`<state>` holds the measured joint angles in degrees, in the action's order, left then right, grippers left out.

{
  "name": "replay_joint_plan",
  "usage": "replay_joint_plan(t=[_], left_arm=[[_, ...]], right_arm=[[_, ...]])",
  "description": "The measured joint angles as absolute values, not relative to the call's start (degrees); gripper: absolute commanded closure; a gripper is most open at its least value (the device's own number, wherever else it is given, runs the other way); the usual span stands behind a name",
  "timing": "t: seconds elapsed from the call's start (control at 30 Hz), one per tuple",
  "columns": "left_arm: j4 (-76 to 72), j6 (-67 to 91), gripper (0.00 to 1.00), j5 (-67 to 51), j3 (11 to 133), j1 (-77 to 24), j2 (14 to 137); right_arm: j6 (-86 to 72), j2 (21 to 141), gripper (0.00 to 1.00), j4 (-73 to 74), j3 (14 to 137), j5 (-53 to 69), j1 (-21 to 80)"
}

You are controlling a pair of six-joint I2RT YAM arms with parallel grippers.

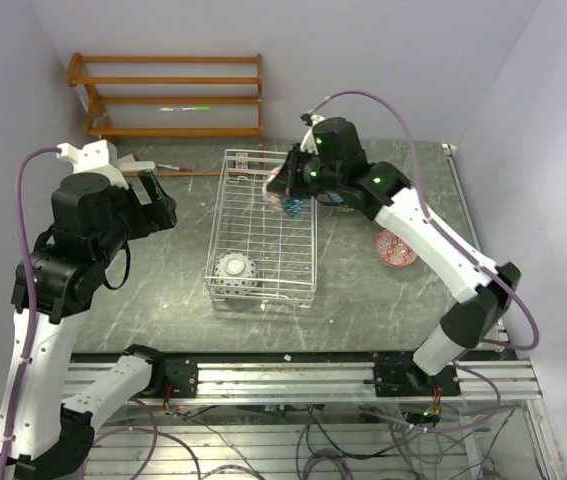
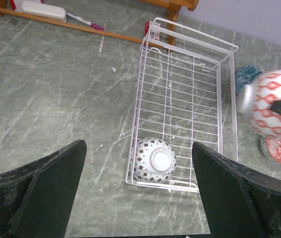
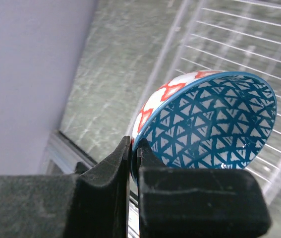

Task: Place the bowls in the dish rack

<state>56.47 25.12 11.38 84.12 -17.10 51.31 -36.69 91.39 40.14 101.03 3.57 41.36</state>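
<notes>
top: right gripper (image 1: 296, 180) clamped on blue-lined bowl (image 1: 285, 197), raised over far right of dish rack (image 1: 217, 225) | left wrist: left gripper (image 2: 139, 146) jaws apart over worktop (image 2: 56, 89); grey-white bowl (image 2: 152, 158) upturned at rack's near end | right wrist: thin rim pinch, so lower slowly and release low in a free far slot

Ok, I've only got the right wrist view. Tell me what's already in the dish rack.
Observer: One grey-white bowl, upside down, at the near end of the dish rack.
Operator: Now give me the left arm.
Observer: The left pincer is open and empty, hovering left of the rack.
Operator: Report the bowls not yet loaded.
Observer: I see a red bowl and a blue bowl on the table, right of the rack.
</notes>
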Motion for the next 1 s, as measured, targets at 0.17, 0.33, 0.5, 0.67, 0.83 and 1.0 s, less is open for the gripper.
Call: replay_joint_plan(t=[0.17,0.33,0.5,0.67,0.83,1.0], left_arm=[[57.5,24.8,0.00,11.7,86.6,-17.1,51.3],[59.2,24.8,0.00,12.5,88.4,-17.1,51.1],[60.4,24.8,0.00,13.5,88.8,-17.1,50.2],[61.8,24.9,0.00,14.4,88.9,-17.1,49.7],[62.8,24.9,0.00,15.2,88.9,-17.1,49.7],[63.2,24.9,0.00,15.6,89.2,-17.1,49.6]], right_arm=[[-40.9,97.9,1.00,28.1,98.8,13.1,41.4],[-46.4,104.6,1.00,16.2,94.7,19.9,41.3],[-51.9,110.3,1.00,5.0,92.6,24.6,40.3],[-57.9,115.3,1.00,-5.6,90.5,28.0,38.5],[-63.1,120.7,1.00,-14.2,88.8,29.9,37.5],[-68.3,123.0,1.00,-20.8,86.4,31.4,37.5]])
